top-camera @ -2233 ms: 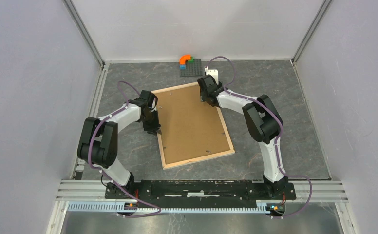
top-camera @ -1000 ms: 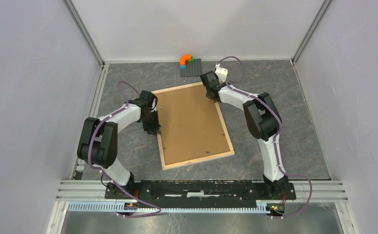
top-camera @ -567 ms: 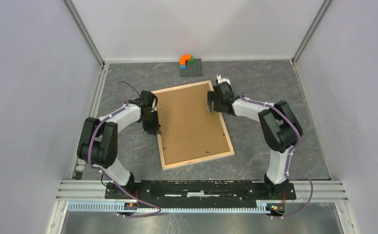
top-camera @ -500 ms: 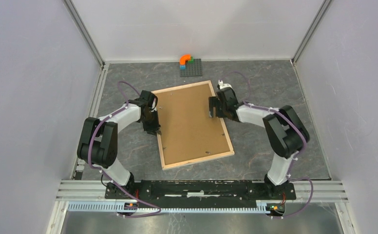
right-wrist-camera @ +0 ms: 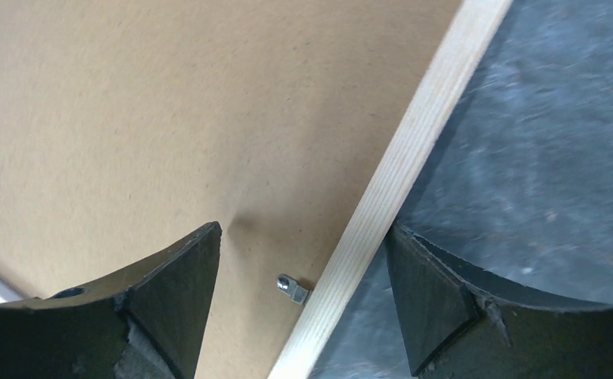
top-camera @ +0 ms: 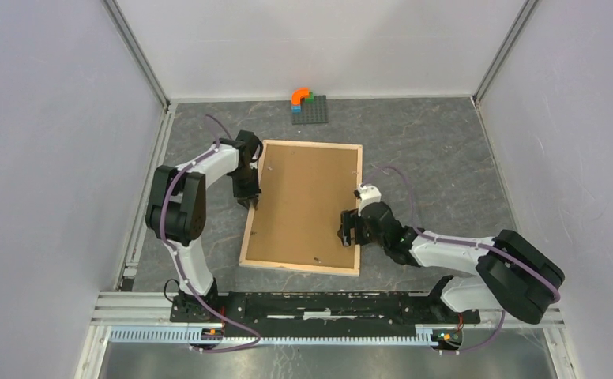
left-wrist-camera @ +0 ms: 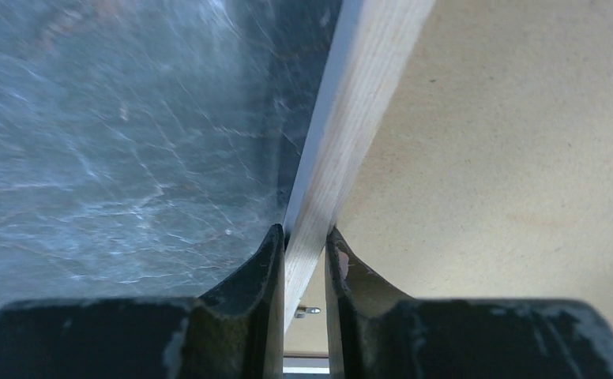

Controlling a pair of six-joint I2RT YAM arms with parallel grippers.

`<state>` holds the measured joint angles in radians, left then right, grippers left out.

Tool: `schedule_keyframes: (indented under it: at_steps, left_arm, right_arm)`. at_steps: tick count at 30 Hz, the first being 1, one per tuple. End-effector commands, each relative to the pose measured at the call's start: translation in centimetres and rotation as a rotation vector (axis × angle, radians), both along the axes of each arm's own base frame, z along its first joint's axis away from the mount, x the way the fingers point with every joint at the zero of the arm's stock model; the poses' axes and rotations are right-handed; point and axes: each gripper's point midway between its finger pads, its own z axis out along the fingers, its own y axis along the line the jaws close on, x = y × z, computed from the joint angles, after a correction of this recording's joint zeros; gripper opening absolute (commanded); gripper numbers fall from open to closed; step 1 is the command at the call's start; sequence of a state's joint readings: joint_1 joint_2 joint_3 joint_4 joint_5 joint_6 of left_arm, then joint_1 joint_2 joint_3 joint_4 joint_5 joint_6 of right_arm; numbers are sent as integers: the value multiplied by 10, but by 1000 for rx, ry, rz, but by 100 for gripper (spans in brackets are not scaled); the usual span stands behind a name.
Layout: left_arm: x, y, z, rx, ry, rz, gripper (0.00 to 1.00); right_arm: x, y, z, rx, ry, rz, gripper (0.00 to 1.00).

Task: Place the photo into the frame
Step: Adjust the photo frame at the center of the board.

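The frame (top-camera: 299,267) lies face down on the table, its pale wood rails around a plain brown backing board (top-camera: 303,201). The photo is hidden. My left gripper (top-camera: 250,197) is shut on the frame's left rail; in the left wrist view the gripper (left-wrist-camera: 303,253) pinches the rail (left-wrist-camera: 351,118) beside the board (left-wrist-camera: 509,158). My right gripper (top-camera: 348,231) is at the right rail, near its lower end. In the right wrist view the gripper (right-wrist-camera: 302,233) is open astride the rail (right-wrist-camera: 414,150), above a small metal tab (right-wrist-camera: 291,288) on the board (right-wrist-camera: 169,118).
A grey baseplate (top-camera: 310,113) with orange and green bricks (top-camera: 301,96) sits at the back edge, just beyond the frame. Grey walls close in left, right and back. A metal rail runs along the near edge (top-camera: 303,304).
The frame has turned and now lies nearly square to the table. My right gripper has moved from the far corner down the right rail. My left gripper has shifted farther away with the left rail.
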<state>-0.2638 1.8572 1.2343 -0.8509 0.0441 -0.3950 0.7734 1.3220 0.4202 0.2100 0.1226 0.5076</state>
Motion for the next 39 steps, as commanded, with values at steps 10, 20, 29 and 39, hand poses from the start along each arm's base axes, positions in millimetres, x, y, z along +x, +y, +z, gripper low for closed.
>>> schedule_keyframes:
  at_steps: [10,20,29,39]
  left_arm:
    - [125,-20,30,92,-265,-31,34]
    - [41,2,125,-5,-477,73,100]
    - [-111,-42,85,-128,-432,286,100]
    - [-128,-91,38,-361,-264,409,97]
  right_arm:
    - [-54,77,28,22,-45,263,89]
    - [40,8,86,-321,-304,156,98]
    - [195,39,105,-368,-249,300,98]
    - [306,47,76,-187,-181,250,98]
